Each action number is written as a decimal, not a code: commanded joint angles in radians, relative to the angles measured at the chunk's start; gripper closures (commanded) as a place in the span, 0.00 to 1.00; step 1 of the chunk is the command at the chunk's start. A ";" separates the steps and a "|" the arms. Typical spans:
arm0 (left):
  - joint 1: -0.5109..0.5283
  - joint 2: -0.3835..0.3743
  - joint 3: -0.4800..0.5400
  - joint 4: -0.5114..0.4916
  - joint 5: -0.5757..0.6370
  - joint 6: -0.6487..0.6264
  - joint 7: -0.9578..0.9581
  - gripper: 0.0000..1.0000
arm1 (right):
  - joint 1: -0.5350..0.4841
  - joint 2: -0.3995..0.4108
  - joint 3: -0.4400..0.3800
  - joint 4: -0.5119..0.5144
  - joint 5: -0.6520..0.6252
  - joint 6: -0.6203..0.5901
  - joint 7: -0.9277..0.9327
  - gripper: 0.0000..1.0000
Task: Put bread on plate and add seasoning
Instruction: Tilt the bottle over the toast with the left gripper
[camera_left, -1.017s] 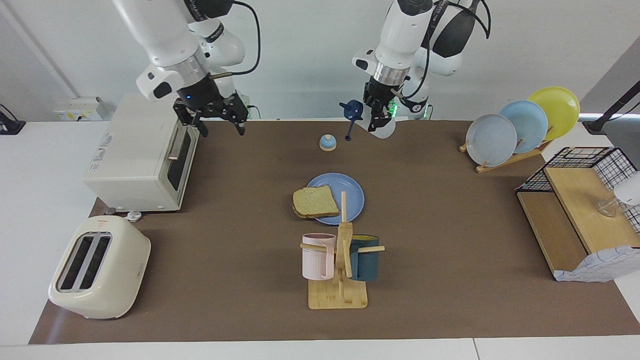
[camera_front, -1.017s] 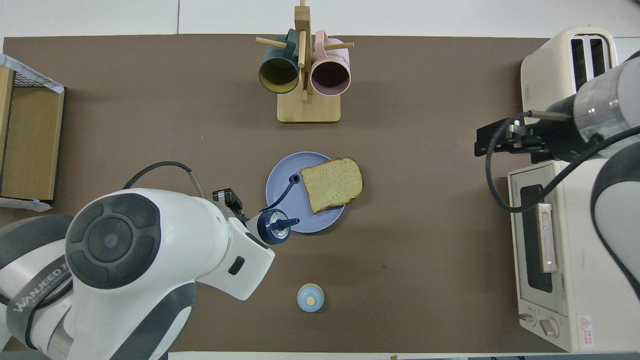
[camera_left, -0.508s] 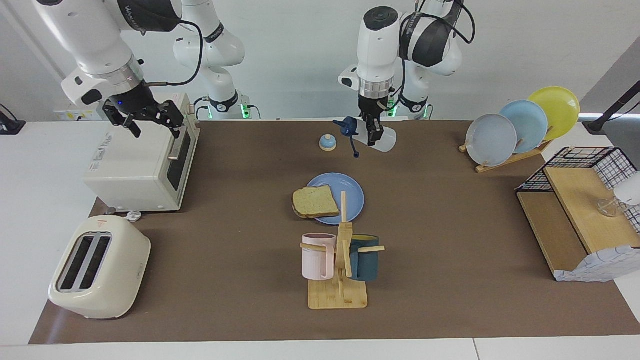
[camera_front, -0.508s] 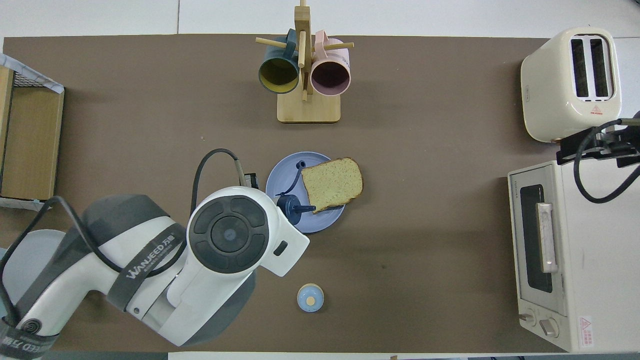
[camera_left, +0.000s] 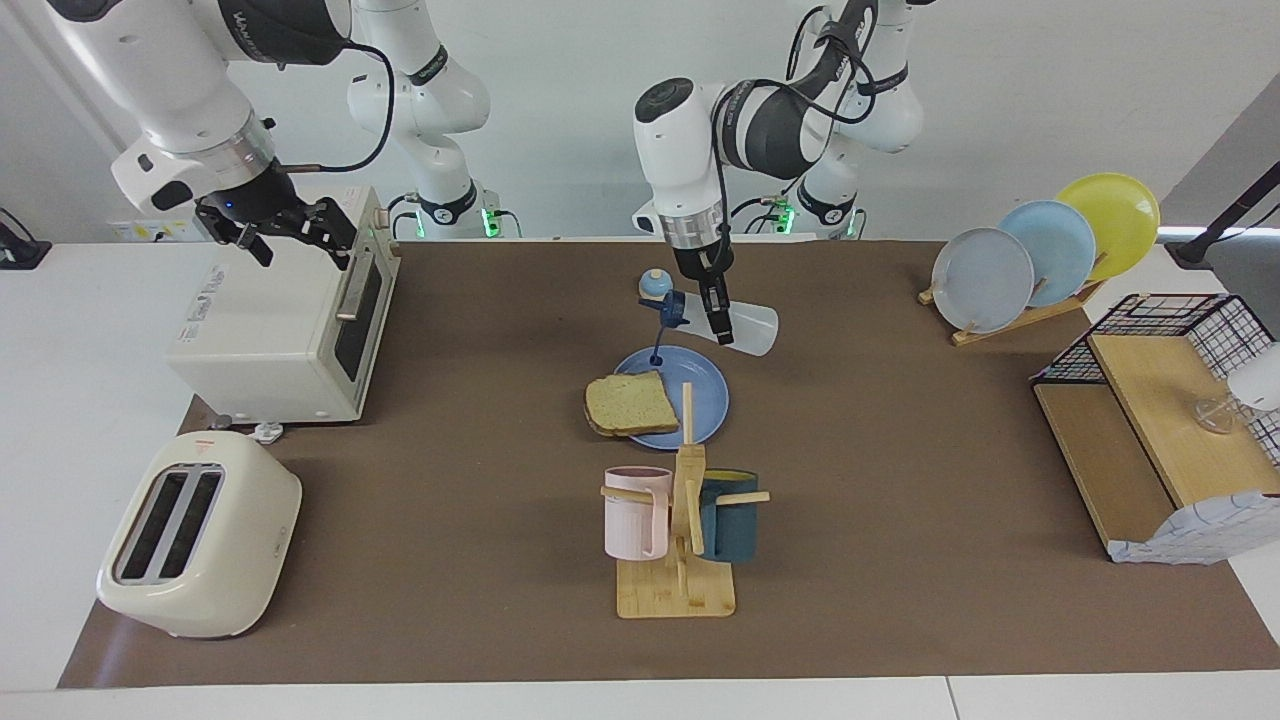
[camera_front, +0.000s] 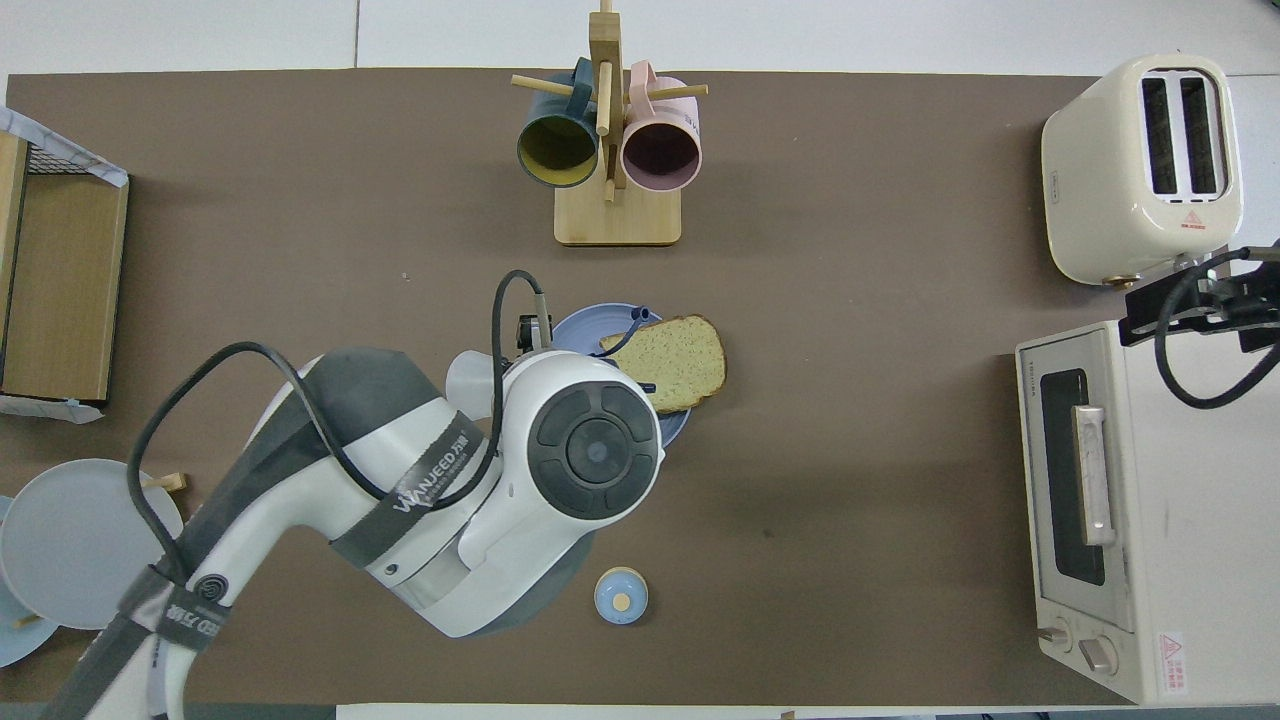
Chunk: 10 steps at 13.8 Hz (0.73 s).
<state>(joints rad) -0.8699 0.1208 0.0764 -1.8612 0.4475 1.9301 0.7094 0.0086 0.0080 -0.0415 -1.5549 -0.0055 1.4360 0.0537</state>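
The bread (camera_left: 630, 403) (camera_front: 672, 358) lies on the blue plate (camera_left: 703, 393) (camera_front: 583, 323), overhanging its rim toward the right arm's end of the table. My left gripper (camera_left: 719, 322) is shut on the seasoning bottle (camera_left: 748, 330), which is tipped on its side over the plate's edge. The navy cap (camera_left: 675, 306) points toward the bread and its flip lid (camera_left: 657, 357) dangles just above the plate. From overhead the left arm hides the gripper; the bottle's base (camera_front: 463, 377) and part of its cap show. My right gripper (camera_left: 290, 240) hangs open and holds nothing over the toaster oven (camera_left: 285, 320).
A small blue-topped bell (camera_left: 654, 285) (camera_front: 621, 595) stands nearer to the robots than the plate. A wooden mug rack (camera_left: 680, 540) (camera_front: 612, 160) stands farther out. A toaster (camera_left: 195, 535), a rack of upright plates (camera_left: 1040, 255) and a wire shelf (camera_left: 1150, 400) sit at the table's ends.
The left arm has carried the bottle from beside the bell down and out over the plate, tipping it further. The right gripper moved from in front of the oven to above it.
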 joint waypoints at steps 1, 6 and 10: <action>-0.059 0.039 0.009 0.023 0.149 -0.022 -0.051 1.00 | 0.002 -0.003 -0.005 0.003 -0.016 0.006 -0.021 0.00; -0.161 0.138 0.010 0.066 0.299 -0.115 -0.120 1.00 | -0.007 -0.005 -0.006 -0.002 -0.016 0.023 -0.057 0.00; -0.204 0.229 0.009 0.125 0.428 -0.192 -0.153 1.00 | -0.015 -0.008 -0.012 -0.002 -0.005 0.024 -0.057 0.00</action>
<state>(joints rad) -1.0456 0.3068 0.0745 -1.7863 0.8046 1.8018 0.5658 0.0067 0.0079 -0.0520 -1.5545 -0.0059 1.4513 0.0288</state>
